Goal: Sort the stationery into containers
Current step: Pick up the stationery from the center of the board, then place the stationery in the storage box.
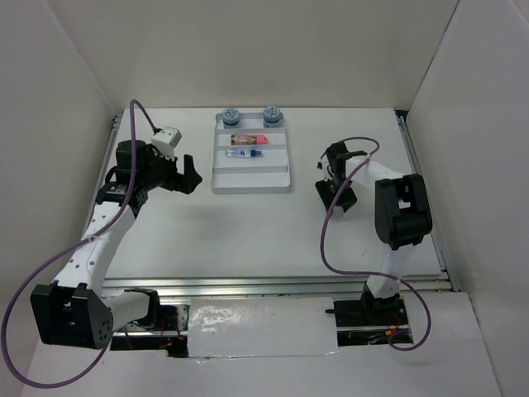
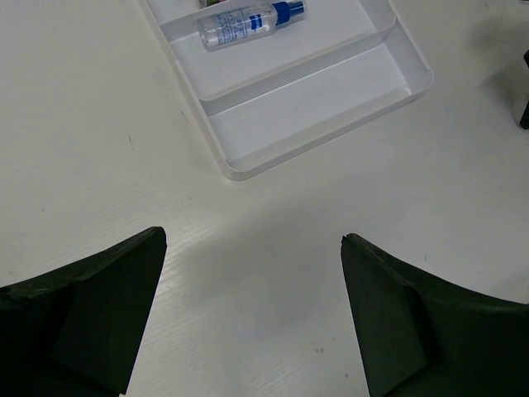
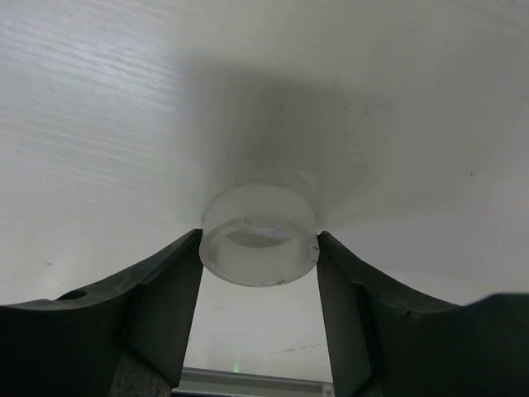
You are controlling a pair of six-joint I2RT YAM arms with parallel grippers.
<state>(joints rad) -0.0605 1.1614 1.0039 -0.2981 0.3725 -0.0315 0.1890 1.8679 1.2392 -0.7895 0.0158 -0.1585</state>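
Observation:
The white four-compartment tray (image 1: 250,178) lies at the far middle of the table. Two blue pots (image 1: 231,117) (image 1: 273,115) stand in its farthest compartment. The pink tube (image 1: 248,139) lies in the second compartment and the blue-capped clear bottle (image 1: 245,153) in the third. The nearest compartment (image 2: 314,107) is bare. My right gripper (image 1: 337,196) is right of the tray, low over the table. Its fingers are shut on the white ring (image 3: 260,236), one on each side. My left gripper (image 1: 192,175) is open and empty just left of the tray; the bottle (image 2: 244,21) shows ahead of it.
White walls enclose the table on the left, back and right. A metal rail runs along the near edge by the arm bases. The right arm's purple cable (image 1: 326,240) loops over the table near the right gripper.

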